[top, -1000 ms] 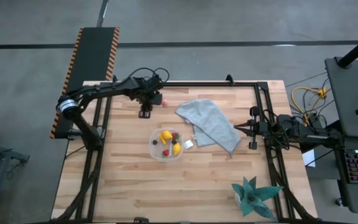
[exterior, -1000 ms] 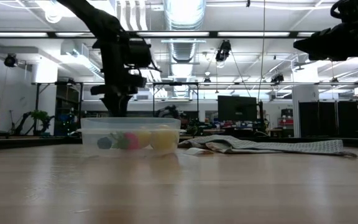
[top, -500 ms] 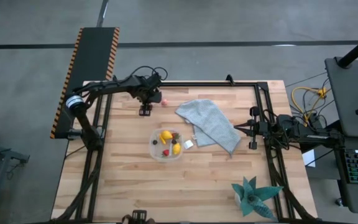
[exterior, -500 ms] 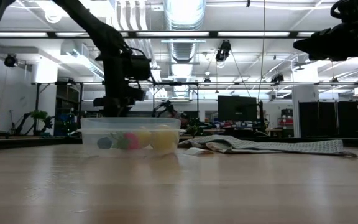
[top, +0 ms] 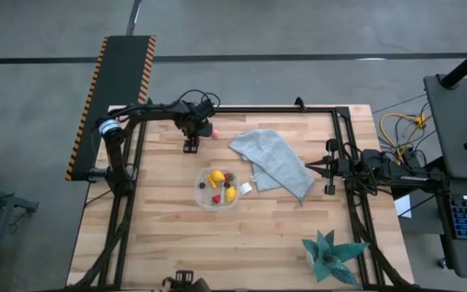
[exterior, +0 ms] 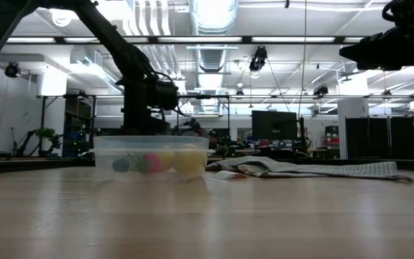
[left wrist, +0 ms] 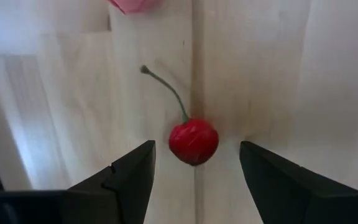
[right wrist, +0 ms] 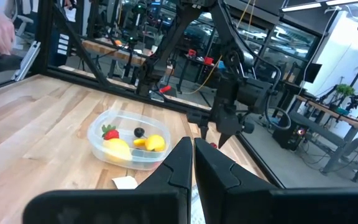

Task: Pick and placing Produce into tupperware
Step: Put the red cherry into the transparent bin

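While open — jaws astride cherry (left wrist: 193, 141)

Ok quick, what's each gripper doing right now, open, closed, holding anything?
Left gripper: open, fingers either side of the red cherry on the table, not gripping it.
Right gripper: shut, holding nothing.

A red cherry (left wrist: 193, 141) with a green stem is lying on the pale wooden tabletop (left wrist: 278, 74); yellow lemons (top: 216, 178) are showing beside a grey cloth (top: 272, 161).

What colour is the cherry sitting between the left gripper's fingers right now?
Red, with a thin green stem. The cherry shows best in the left wrist view.
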Motion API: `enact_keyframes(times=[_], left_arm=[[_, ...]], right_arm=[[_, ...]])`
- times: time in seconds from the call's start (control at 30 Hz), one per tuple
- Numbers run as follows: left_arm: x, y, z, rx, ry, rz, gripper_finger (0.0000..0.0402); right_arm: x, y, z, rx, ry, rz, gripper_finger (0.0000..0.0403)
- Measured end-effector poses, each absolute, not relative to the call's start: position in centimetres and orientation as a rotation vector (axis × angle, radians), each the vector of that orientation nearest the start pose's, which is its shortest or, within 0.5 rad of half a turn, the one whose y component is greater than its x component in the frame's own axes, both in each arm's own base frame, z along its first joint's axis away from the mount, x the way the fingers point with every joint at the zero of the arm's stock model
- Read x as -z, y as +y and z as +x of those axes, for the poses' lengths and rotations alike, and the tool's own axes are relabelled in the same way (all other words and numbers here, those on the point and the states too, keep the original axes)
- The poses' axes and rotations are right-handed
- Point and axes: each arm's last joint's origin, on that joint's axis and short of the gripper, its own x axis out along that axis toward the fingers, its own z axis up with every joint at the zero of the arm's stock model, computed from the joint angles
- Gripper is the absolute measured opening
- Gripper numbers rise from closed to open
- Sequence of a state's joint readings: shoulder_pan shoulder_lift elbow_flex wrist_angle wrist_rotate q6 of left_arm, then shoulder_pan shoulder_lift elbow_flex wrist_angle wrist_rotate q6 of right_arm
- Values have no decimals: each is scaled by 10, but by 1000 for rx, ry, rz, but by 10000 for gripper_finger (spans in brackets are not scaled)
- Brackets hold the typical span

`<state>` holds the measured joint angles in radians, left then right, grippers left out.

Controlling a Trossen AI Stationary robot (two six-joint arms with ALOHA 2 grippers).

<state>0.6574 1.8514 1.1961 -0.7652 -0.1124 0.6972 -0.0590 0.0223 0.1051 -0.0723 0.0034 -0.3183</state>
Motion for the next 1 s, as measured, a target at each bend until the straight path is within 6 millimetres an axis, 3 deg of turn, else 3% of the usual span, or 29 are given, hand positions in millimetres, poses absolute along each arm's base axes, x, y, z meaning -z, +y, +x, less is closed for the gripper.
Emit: enact_keyframes(times=[1.0], left_arm=[[-164,216,271,-168,1467,186,221]], right_arm=[[-190,-6,92,64,1,-320,9]])
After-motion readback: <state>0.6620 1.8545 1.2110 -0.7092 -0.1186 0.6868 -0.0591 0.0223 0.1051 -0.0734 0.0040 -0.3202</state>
